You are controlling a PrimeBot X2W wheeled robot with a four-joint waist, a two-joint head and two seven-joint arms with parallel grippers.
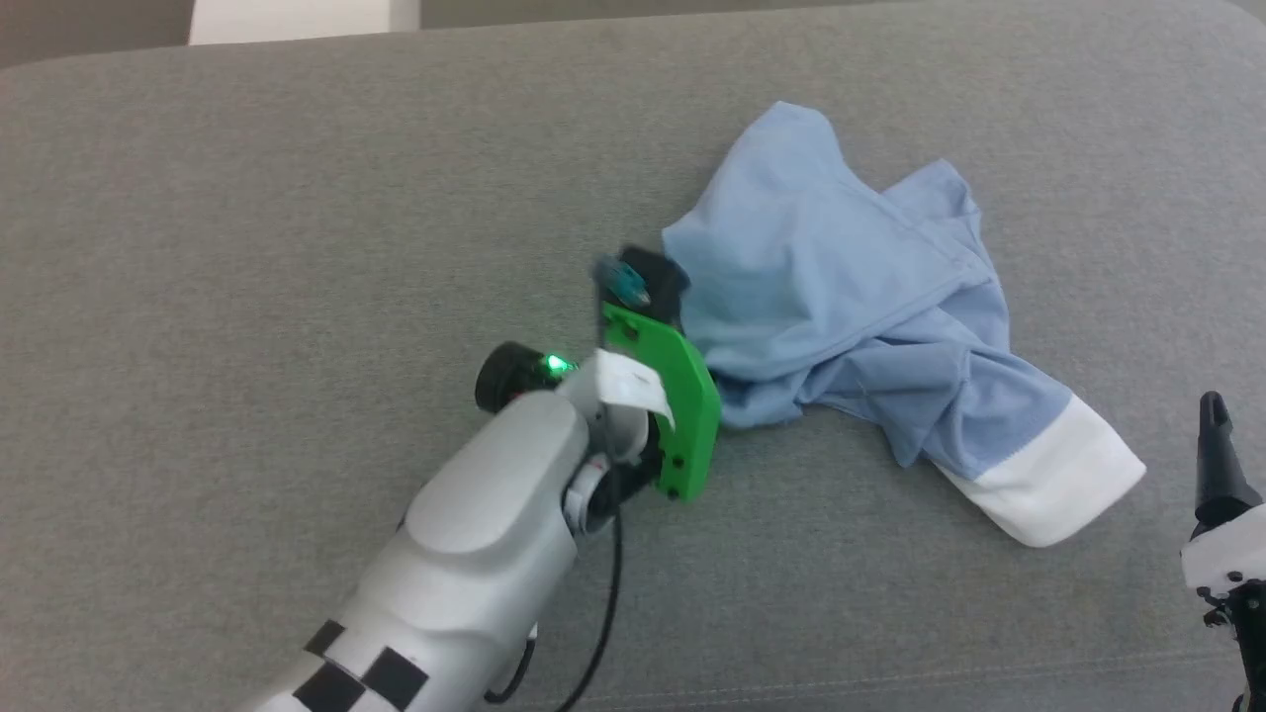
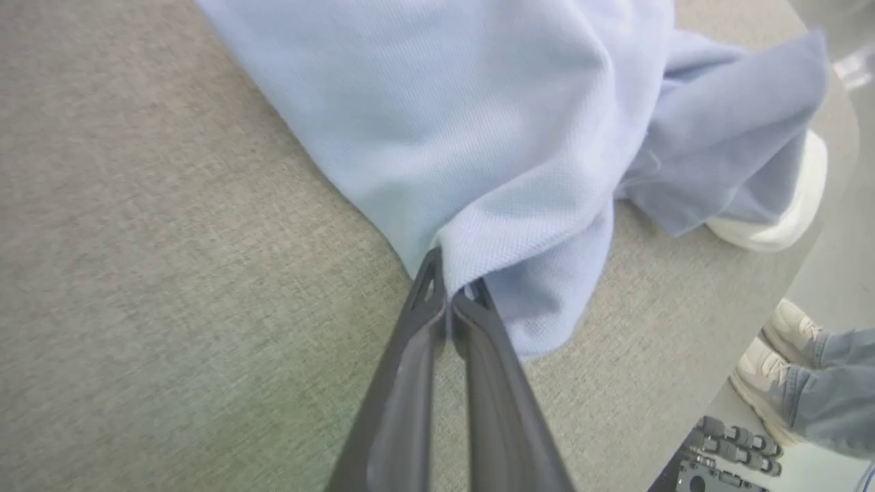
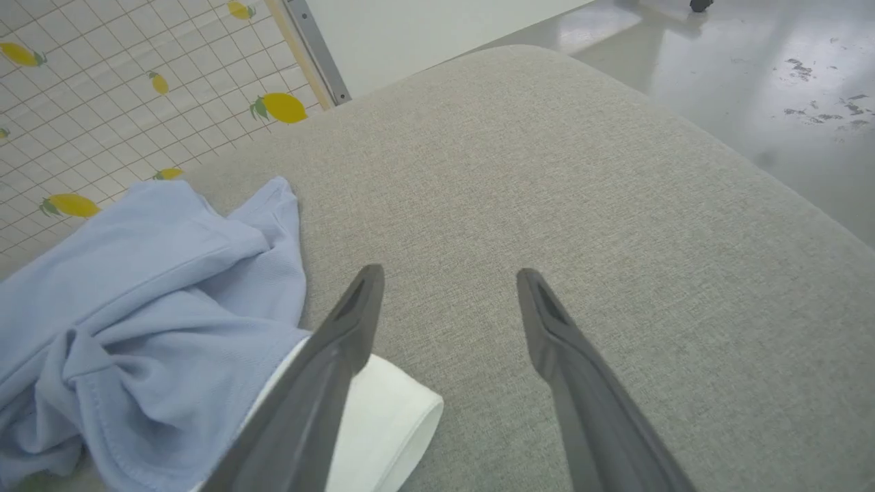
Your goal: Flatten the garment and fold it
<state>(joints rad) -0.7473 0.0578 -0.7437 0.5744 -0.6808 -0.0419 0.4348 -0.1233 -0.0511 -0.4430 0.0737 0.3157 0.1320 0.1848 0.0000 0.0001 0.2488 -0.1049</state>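
One solid grip: left end effector (image 2: 451, 290) clamped on crumpled garment (image 1: 841, 297) edge, right end effector (image 3: 448, 280) spread wide near white cuff (image 3: 393, 417).

Bare grey cushion (image 1: 247, 247) lies open all round the crumpled garment (image 1: 841, 297).

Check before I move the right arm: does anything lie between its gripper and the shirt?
Nothing visible does. The open right gripper is right by the garment's white cuff, with bare grey cushion beneath it. The left gripper is shut on a garment edge.
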